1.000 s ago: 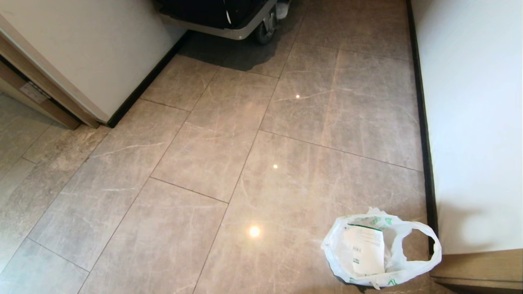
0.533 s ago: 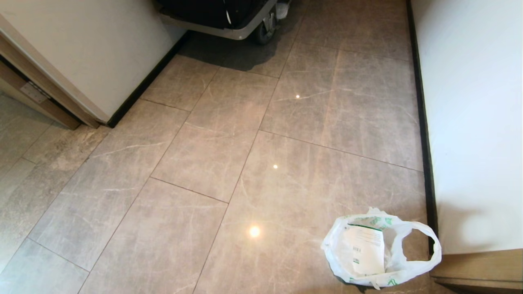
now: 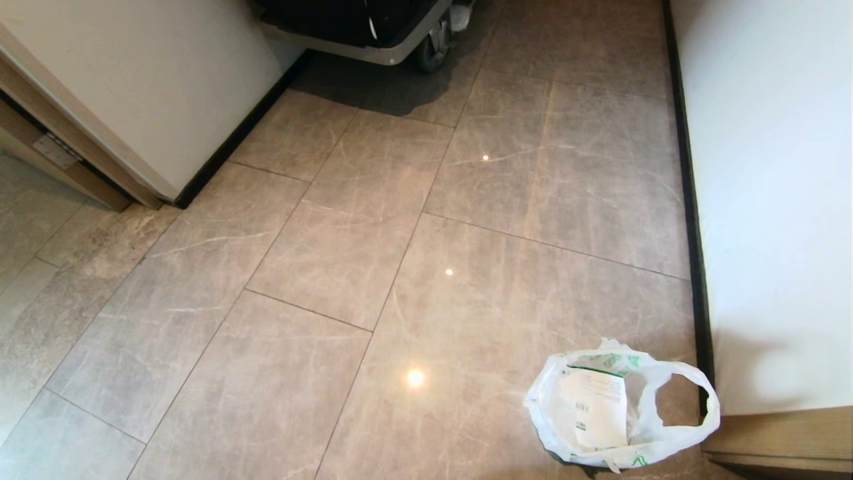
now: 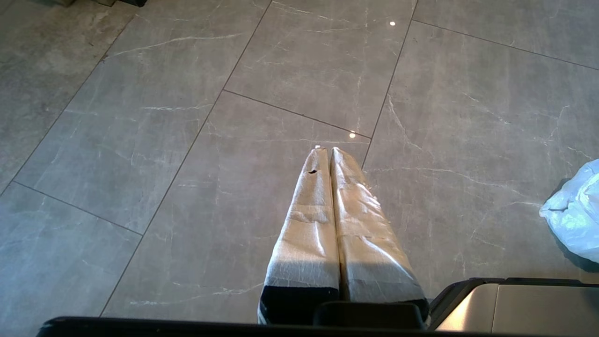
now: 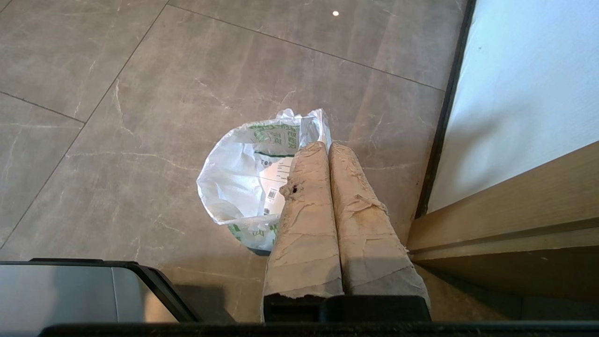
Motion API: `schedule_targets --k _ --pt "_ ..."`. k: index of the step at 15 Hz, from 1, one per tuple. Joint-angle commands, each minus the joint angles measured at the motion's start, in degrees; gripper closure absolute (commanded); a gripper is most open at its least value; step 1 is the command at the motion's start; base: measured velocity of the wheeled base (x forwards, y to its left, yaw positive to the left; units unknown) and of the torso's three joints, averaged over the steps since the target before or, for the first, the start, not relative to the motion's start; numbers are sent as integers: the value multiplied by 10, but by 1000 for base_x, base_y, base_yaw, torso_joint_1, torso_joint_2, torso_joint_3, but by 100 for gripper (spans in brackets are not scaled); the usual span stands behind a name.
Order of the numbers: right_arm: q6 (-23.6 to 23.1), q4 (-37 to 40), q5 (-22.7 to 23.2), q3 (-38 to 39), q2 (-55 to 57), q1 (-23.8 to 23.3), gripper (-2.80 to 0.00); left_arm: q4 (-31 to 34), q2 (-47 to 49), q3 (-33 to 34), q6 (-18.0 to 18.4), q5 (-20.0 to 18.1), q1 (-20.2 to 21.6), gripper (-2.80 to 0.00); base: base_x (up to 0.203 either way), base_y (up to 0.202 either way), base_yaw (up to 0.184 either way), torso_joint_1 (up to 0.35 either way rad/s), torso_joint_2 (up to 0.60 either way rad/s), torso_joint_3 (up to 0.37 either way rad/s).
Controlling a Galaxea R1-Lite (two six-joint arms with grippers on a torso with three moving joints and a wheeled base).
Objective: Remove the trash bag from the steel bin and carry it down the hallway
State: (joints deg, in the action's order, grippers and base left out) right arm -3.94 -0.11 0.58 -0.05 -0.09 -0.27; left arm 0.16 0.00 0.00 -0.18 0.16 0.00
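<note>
The trash bag [image 3: 616, 410], thin white plastic with green print and a white paper slip inside, sits open-mouthed on the hallway tiles [image 3: 400, 267] close to the right wall, one loop handle sticking out. Only a dark sliver [image 3: 565, 460] shows under its near edge, and I cannot tell whether that is the steel bin. In the right wrist view my right gripper [image 5: 326, 145] hangs shut and empty above the floor, its taped fingers in front of the bag [image 5: 238, 178]. My left gripper [image 4: 326, 149] is shut and empty over bare tiles, with the bag [image 4: 573, 210] far off to its side. Neither arm shows in the head view.
A white wall with a black baseboard [image 3: 693, 267] runs along the right, ending in a wooden ledge [image 3: 773, 433] beside the bag. A wall corner [image 3: 166, 100] and door frame stand at the left. A wheeled cart [image 3: 373, 37] is parked at the far end.
</note>
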Motion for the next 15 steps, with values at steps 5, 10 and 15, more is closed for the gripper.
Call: schedule_targets --k 5,10,15 --pt "-2 2 1 0 0 0 0 0 0 0 -5 1 0 0 0 0 0 2 2 105" --pt "-2 2 0 0 0 0 0 1 0 0 -6 1 0 0 0 0 0 2 3 201" --pt "2 2 -1 0 0 0 0 0 0 0 -6 1 0 0 0 0 0 3 3 202"
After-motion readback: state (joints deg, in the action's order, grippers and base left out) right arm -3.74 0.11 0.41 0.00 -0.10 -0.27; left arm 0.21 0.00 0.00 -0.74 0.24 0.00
